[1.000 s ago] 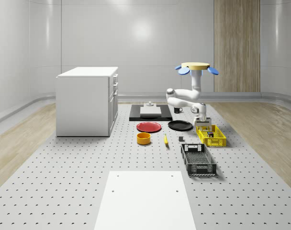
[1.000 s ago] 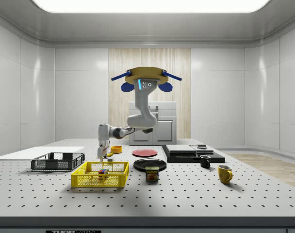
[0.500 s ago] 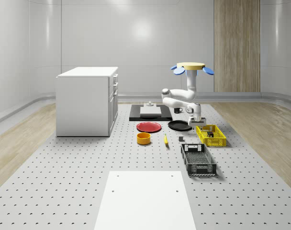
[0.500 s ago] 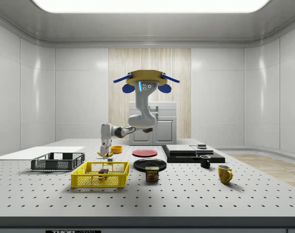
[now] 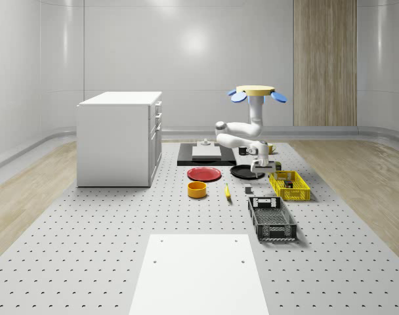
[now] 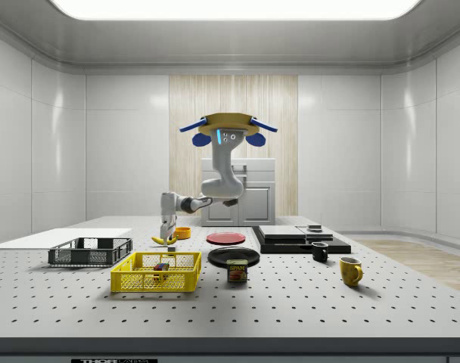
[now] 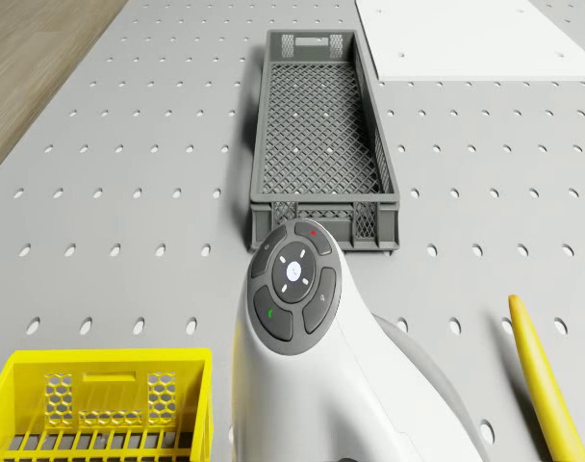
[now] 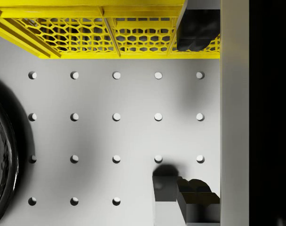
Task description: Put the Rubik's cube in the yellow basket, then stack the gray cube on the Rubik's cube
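One arm bent downward, tool [image 5: 257, 172] open and empty beside yellow basket [image 5: 289, 186], drone [image 5: 252, 93] hovering above.

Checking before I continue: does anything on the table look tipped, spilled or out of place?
Nothing stands out. The yellow mesh basket sits flat with the Rubik's cube inside, the dark grey crate is upright, and the drone hovers with its gripper over bare table beside the basket.
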Tool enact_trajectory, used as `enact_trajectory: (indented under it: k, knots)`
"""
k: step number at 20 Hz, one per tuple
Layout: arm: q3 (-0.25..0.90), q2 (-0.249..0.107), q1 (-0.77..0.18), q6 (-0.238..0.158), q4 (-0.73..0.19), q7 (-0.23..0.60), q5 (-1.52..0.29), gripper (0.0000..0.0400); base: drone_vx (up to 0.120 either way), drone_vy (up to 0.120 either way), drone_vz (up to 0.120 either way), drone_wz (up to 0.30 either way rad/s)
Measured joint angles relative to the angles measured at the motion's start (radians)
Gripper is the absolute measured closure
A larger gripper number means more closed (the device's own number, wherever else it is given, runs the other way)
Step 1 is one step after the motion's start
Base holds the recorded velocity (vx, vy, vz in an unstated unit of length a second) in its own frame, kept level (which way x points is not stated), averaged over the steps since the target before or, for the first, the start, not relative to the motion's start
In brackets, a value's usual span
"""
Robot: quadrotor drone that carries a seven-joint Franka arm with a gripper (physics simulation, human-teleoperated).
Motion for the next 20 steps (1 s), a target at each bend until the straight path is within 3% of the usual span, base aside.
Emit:
enact_trajectory:
  k: [5, 12, 18, 20]
  knots:
    - [0.0, 0.002, 0.001, -0.002, 0.0, -0.001, -0.001, 0.0, 0.016, -0.12, 0.0, 0.0]
    - [-0.001, 0.005, 0.002, -0.005, 0.0, -0.002, -0.002, 0.0, 0.0, -0.12, -0.109, 0.0]
    - [-0.001, 0.008, 0.003, -0.007, -0.001, -0.002, -0.003, 0.0, 0.0, -0.12, 0.0, 0.0]
    - [-0.001, 0.008, 0.003, -0.008, -0.001, -0.002, -0.004, 0.0, 0.0, -0.12, -0.1, 0.0]
